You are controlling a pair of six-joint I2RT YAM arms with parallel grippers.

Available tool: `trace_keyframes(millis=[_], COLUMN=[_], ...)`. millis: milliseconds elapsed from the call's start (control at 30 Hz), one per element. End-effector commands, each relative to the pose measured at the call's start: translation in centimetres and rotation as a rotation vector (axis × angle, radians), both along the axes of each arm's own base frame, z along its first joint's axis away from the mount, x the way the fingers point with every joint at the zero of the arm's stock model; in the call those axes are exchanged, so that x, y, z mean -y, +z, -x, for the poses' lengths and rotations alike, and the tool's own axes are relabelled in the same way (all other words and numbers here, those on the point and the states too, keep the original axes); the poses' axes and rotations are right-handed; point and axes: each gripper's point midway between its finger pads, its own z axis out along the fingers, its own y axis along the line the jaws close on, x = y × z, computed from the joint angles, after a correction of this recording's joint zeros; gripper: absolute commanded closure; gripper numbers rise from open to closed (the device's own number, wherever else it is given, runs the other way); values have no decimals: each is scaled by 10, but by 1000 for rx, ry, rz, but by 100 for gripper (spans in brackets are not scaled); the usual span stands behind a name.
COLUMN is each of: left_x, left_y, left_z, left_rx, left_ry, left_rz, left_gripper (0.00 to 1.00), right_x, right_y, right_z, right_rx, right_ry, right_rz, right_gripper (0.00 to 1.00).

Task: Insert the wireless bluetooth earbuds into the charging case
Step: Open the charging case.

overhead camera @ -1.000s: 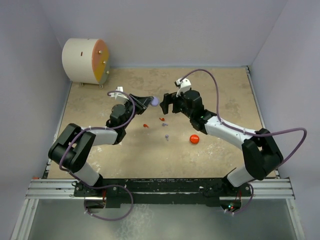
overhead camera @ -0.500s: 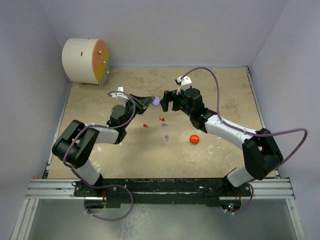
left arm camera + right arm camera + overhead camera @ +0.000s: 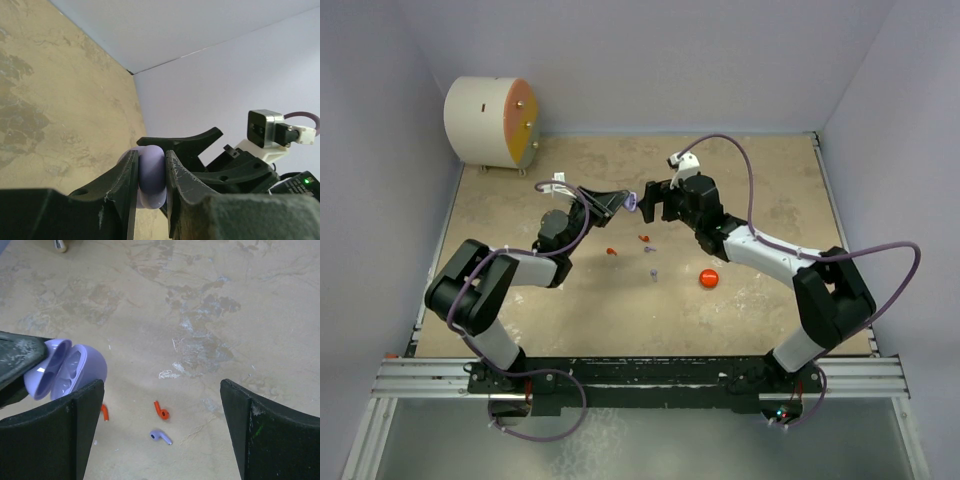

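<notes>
The left claw (image 3: 622,203) is pinched hard on the lavender charging case (image 3: 632,202), one finger flat against each round side. The case is held up off the tabletop (image 3: 770,200) with its lid hinged open, showing a moulded recess inside. At 3 o'clock of it, just beside it, the right claw (image 3: 654,203) stands spread wide. Its near finger (image 3: 55,435) overlaps the case in its own wrist view, and I cannot tell whether they touch.

From the claws, bare sandy surface runs toward 12 o'clock up to the back wall. More of it runs toward 3 o'clock up to the right wall. At 10 o'clock, in the far left corner, sits a white drum (image 3: 480,120) with an orange face.

The left arm rises from its base at 7 o'clock. Its elbow is folded out near the left edge, and the forearm reaches toward 2 o'clock. The right arm rises from 5 o'clock with its elbow out by the right edge. Its forearm is stretched low toward 10 o'clock.

The earbuds lie on the table at 6 o'clock of the case, each apart from the rest. The left red earbud (image 3: 612,251) is nearest the left arm. The right red earbud (image 3: 644,238) lies just beside the far lavender earbud (image 3: 650,248). The near lavender earbud (image 3: 653,274) lies closer to the bases. All are tiny and stemmed. A red case (image 3: 709,279) rests at 4 o'clock, under the right forearm.
</notes>
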Motion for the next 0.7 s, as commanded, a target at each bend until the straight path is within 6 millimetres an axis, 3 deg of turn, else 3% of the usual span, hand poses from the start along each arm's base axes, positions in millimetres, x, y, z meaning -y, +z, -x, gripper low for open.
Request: trace_keyframes(millis=[0, 267, 667], left_x=[3, 7, 3], left_y=[25, 20, 33], left_z=[5, 7, 9], left_rx=[80, 70, 92], left_ry=[-37, -66, -84], left_rz=[66, 105, 284], left_gripper=[100, 100, 100], right_x=[-12, -16, -27], right_y=[25, 33, 18], right_z=[-11, -14, -20], right_rx=[50, 74, 48], right_ry=[17, 25, 51], right_rz=[-62, -81, -95], right_gripper=[0, 0, 0])
